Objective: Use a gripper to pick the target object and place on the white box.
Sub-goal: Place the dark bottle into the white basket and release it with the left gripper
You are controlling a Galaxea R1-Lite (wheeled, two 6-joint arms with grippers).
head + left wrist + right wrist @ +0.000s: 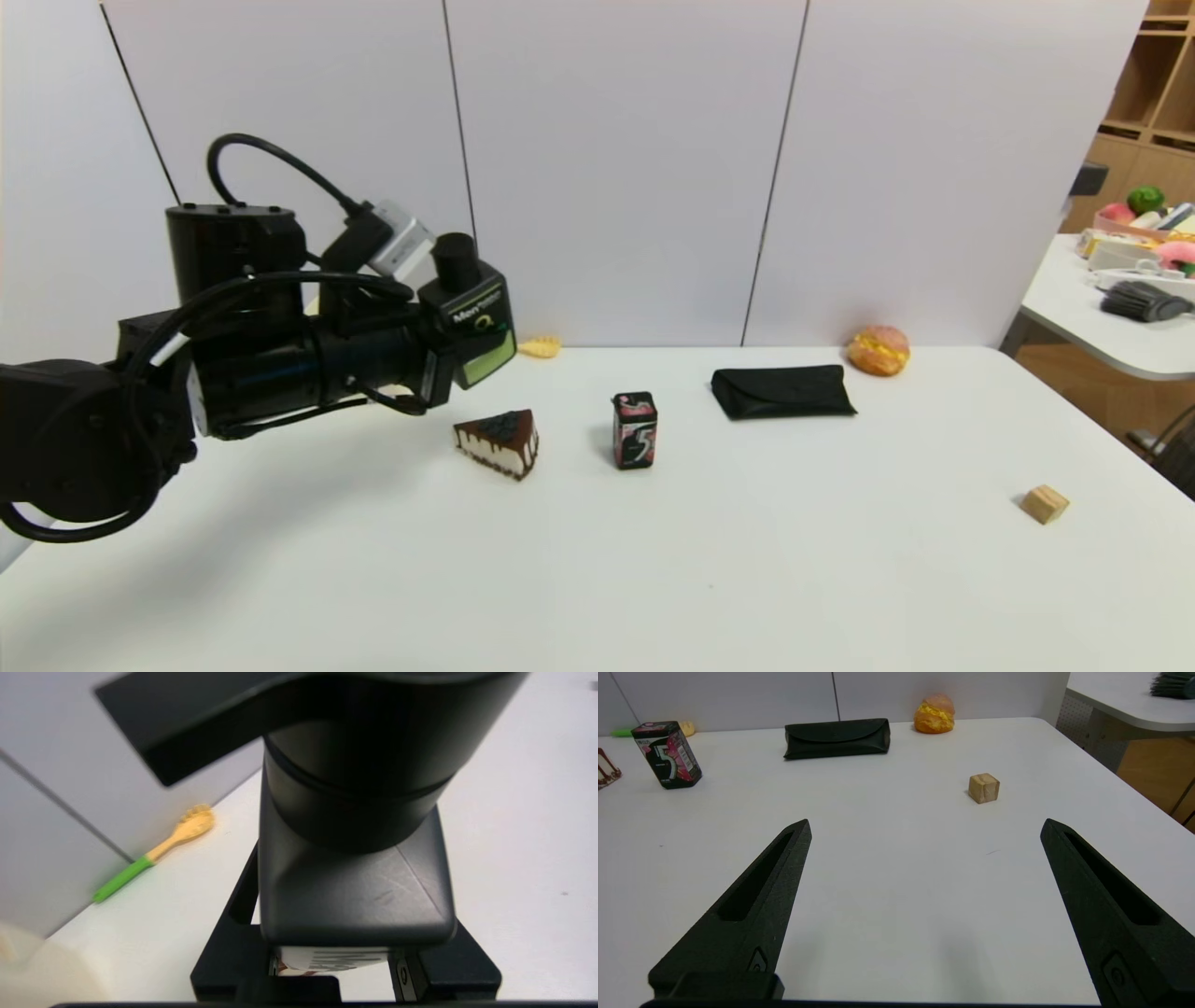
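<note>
Black flat-sided pump bottle (478,329) hangs above the white table (709,560), clamped in the left gripper (439,359); rigid, smooth plastic, best pinched across its flat sides. Right gripper (924,830) gapes empty.

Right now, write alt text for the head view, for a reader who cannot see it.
The left gripper holds a black pump bottle upright above the white table, near its back left. On the table stand a cake slice, a gum box, a black pouch, a bun and a wooden cube.
</note>
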